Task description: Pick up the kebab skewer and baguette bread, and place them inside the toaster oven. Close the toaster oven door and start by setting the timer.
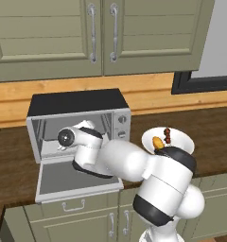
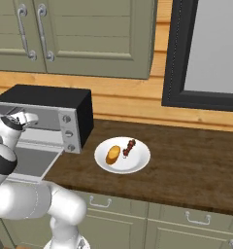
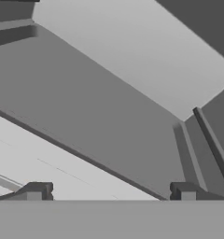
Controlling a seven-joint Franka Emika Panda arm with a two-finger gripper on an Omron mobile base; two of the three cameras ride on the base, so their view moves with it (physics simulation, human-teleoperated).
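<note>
The kebab skewer (image 2: 129, 147) and baguette bread (image 2: 113, 154) lie side by side on the white plate (image 2: 138, 163), centre frame; the skewer, light and thin, is best pinched mid-stick. The gripper (image 3: 111, 192) is spread wide inside the open toaster oven (image 1: 77, 124)

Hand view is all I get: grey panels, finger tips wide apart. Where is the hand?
Observer: The gripper is at the open front of the toaster oven, pointing into its cavity. The arm reaches over the toaster oven door, which lies folded down flat.
Operator: Food in there yet?
Observer: No. The kebab skewer and the baguette bread lie side by side on a white plate on the counter, to the right of the oven.
Operator: Which one is nearer the oven?
Observer: The baguette bread; the kebab skewer lies on the far side of it.
</note>
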